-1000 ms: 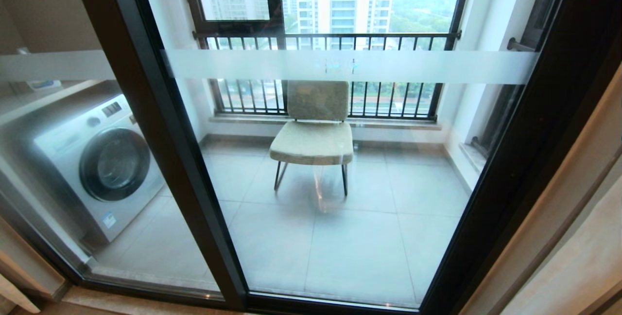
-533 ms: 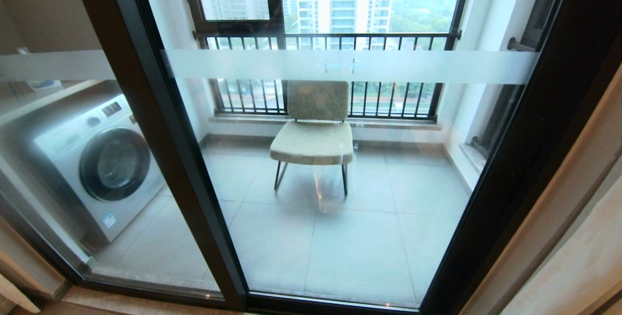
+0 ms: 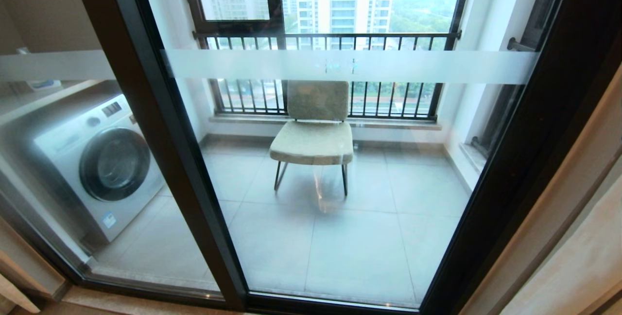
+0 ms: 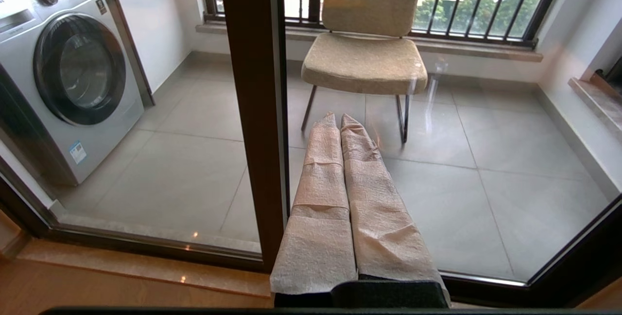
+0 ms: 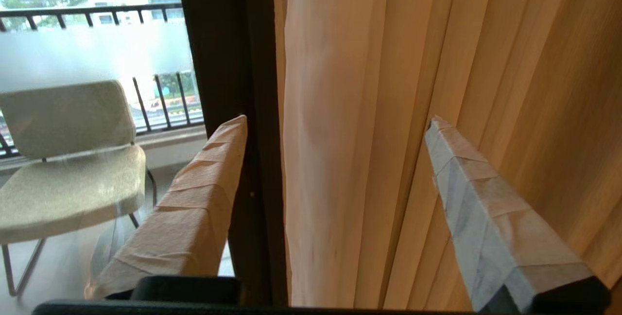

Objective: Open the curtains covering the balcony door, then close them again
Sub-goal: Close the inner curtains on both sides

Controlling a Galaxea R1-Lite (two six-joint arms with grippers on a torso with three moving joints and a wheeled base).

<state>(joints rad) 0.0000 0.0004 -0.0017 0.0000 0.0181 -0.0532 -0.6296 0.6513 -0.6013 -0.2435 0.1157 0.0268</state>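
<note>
Reaching toward the gathered drape, our right gripper (image 5: 335,120) has its two taped fingers (image 5: 194,208) spread wide, nothing between them yet. The leading edge of the cream-beige curtains (image 5: 388,111) hangs in the gap between the fingertips, its pleats running on past the other finger; whether fabric touches either finger we cannot tell. Just beside that edge stands the dark frame of the balcony door (image 5: 223,62).

Our left gripper (image 4: 340,120) is parked — fingers pressed together, empty, pointing at the glass.

From the head camera neither arm shows. The balcony door (image 3: 160,125) fills the view, its glass uncovered, the frosted band (image 3: 350,66) crossing it toward twelve o'clock. Behind the glass sit a chair (image 3: 313,130) at center and a washing machine (image 3: 97,164) at nine o'clock. The curtains (image 3: 583,237) are bunched at four o'clock.

We judge the opening half done — what remains is gripping the drape and drawing it back across the door.
</note>
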